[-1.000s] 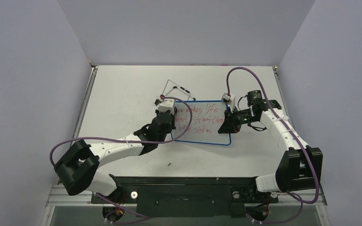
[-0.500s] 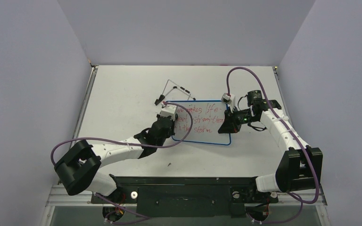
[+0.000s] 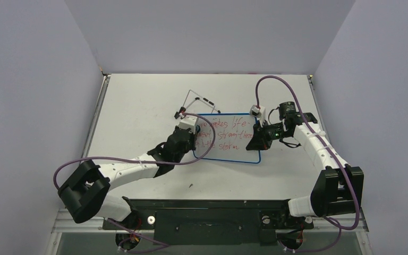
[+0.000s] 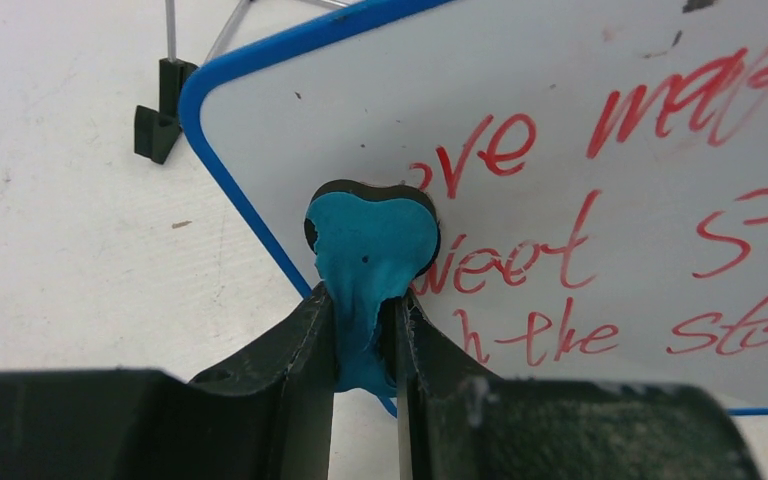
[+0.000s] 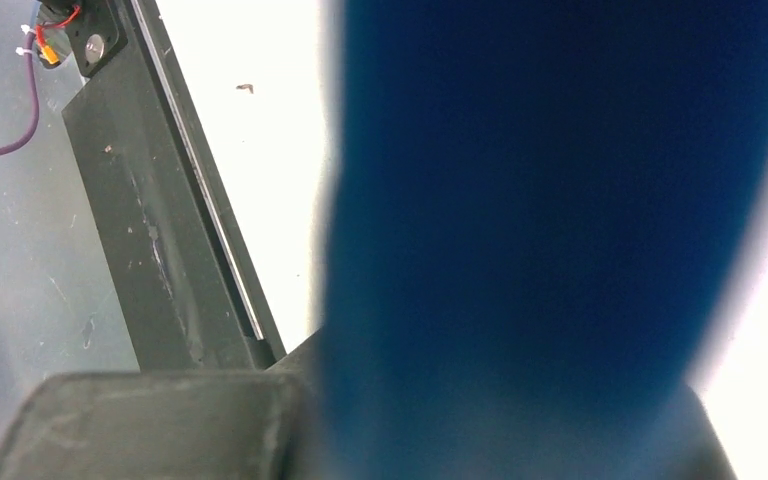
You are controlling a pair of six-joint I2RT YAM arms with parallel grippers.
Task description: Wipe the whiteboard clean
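The left gripper pinches a teal eraser, pressed to the whiteboard just inside its left blue rim where the red writing starts. Bare table lies open to the left and near side, and the wire stand sits just past the far-left corner. The board is held up above mid-table, long axis left to right, text upright from the arms' side; the left arm reaches forward low, elbow bent, while the right gripper, pressed together, seems to nip the board's right edge, its wrist view only a blue blur
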